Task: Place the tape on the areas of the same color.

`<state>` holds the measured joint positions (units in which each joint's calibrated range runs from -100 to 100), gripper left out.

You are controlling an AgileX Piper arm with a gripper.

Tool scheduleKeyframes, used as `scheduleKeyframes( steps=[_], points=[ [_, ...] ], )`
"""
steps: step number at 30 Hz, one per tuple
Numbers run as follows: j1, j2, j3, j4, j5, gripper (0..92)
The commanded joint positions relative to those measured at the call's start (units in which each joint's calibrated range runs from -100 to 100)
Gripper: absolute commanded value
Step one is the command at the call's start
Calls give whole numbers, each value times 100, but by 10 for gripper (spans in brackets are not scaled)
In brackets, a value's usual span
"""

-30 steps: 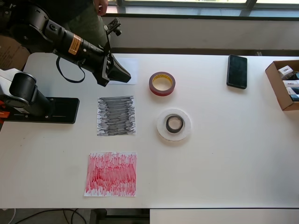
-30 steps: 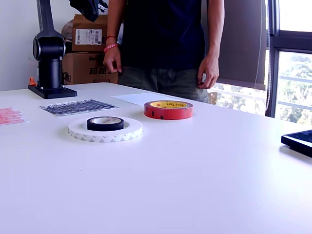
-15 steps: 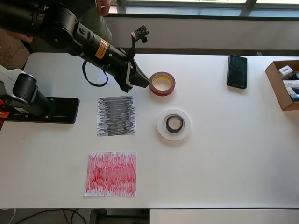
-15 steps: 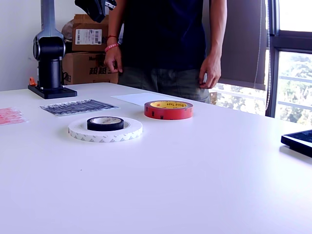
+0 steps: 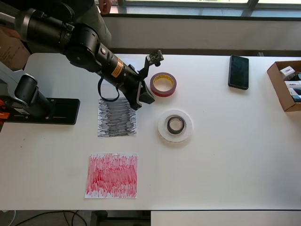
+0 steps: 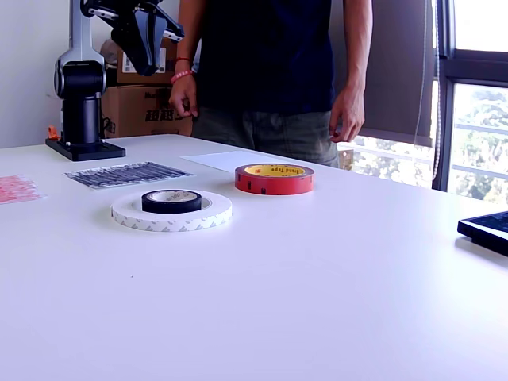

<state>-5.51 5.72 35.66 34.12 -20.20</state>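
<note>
- The gripper (image 5: 146, 98) is seen raised above the table (image 5: 235, 155), between the black-scribbled sheet (image 5: 117, 117) and the red roll (image 5: 163, 84); nothing is held, and jaw opening cannot be told.
- The black roll (image 5: 176, 125) is found lying inside the white ring (image 5: 175, 125).
- The red-scribbled sheet (image 5: 112, 175) lies uncovered at the overhead view's lower left.
- The white sheet (image 6: 226, 161) is largely hidden overhead by the arm.
</note>
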Motion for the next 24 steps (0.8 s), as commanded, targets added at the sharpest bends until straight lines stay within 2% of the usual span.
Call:
scheduleKeyframes(
  steps=[1, 10, 24],
  points=[
    [-47, 129, -44, 54, 16, 77],
    [-47, 363, -163, -14, 16, 77],
    [-166, 1598, -1089, 54, 7, 77]
  ],
)
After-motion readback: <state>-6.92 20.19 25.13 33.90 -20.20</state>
